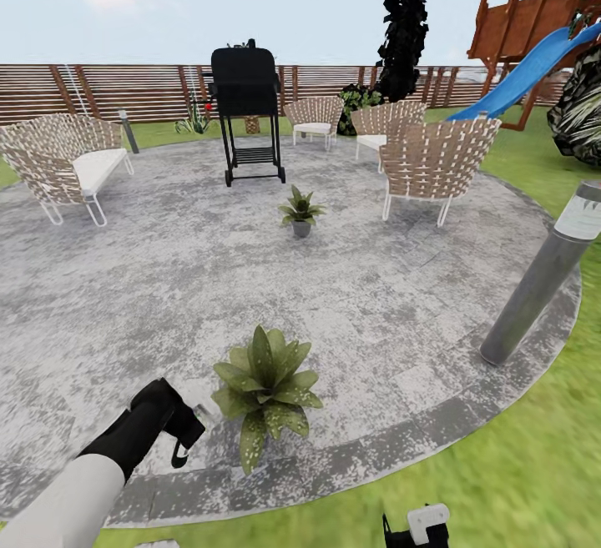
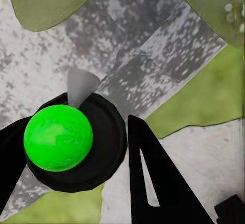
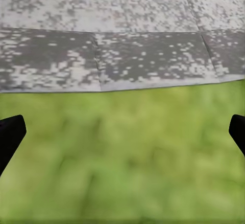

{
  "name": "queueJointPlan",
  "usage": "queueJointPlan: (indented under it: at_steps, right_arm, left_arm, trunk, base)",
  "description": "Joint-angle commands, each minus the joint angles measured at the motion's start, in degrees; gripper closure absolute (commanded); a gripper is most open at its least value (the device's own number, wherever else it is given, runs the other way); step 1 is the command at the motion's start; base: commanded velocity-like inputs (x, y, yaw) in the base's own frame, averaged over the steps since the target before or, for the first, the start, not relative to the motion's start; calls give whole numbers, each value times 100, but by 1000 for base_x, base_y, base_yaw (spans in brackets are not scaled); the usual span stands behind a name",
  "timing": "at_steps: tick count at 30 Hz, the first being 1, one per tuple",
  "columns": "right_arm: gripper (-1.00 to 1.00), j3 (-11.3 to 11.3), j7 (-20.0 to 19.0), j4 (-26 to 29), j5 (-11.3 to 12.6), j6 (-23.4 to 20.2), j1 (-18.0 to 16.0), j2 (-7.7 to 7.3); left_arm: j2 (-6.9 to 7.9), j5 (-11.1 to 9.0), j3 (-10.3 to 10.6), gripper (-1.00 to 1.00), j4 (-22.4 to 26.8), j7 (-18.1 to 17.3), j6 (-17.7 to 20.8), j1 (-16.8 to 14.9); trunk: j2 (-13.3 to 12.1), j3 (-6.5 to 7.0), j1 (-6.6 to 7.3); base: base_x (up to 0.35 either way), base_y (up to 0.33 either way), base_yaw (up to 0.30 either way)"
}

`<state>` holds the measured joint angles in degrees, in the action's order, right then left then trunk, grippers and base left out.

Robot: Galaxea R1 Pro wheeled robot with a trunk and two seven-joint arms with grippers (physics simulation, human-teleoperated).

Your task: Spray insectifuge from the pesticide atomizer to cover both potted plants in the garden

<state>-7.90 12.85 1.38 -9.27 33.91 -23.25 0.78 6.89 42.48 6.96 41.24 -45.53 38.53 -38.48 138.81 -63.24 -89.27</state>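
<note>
The left gripper hangs low over the round grey patio, just beside the nearer potted plant, and its black fingers look closed around the pesticide atomizer. In the left wrist view the bottle is seen end-on: a dark round body topped by a bright green ball, with a small pale cone poking out toward the paving and the big leaves. From the head view I can only make out a pale sliver at the gripper's tip, so whether the nozzle truly points at the rosette is hard to say.

The second potted plant stands well apart, further into the patio, between the black grill and a wicker chair. A grey lamp post leans at the patio's right edge.

The right gripper hovers over lawn by the paving's rim, its fingertips wide apart with nothing between them.

That bottle seems light, stiff and smooth, and so slender that it could twist or slip in the jaws. I'd judge the safest hold is around the dark body, near the middle, keeping the nozzle end free. The leaves are soft, so brushing them should matter little
</note>
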Motion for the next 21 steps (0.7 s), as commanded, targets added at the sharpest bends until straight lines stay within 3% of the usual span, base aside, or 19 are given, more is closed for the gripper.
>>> queueJointPlan:
  at_steps: [1,5,10,14,15,16,21]
  right_arm:
    - [-100,-36,60,-6,-38,1,-4,1]
    - [-100,-36,60,-6,-38,1,-4,1]
    - [-100,-36,60,-6,-39,1,-4,1]
    - [-100,-36,60,-6,-38,1,-4,1]
    - [-100,-36,60,-6,-36,1,-4,1]
    - [-100,-36,58,-6,-38,1,-4,1]
    - [-100,-36,59,-6,-38,1,-4,1]
  left_arm:
    - [-3,68,62,100,22,-46,9,-2]
    - [48,-5,97,100,62,-97,19,-2]
    - [47,-43,102,100,77,-789,-52,-17]
    - [82,-36,98,100,77,-840,-54,-28]
    - [120,-38,-42,100,82,-836,-45,-41]
    - [120,-3,-464,100,80,-836,-80,-31]
    - [120,14,-515,100,77,-650,-64,-20]
  trunk:
    - [2,-5,1]
    - [2,-5,1]
    - [2,-5,1]
    - [2,-5,1]
    - [2,-5,1]
    - [2,-5,1]
    - [2,-5,1]
  base:
    - [0,0,0]
    - [0,0,0]
    - [0,0,0]
    - [0,0,0]
    - [0,0,0]
    - [0,0,0]
    - [-104,9,0]
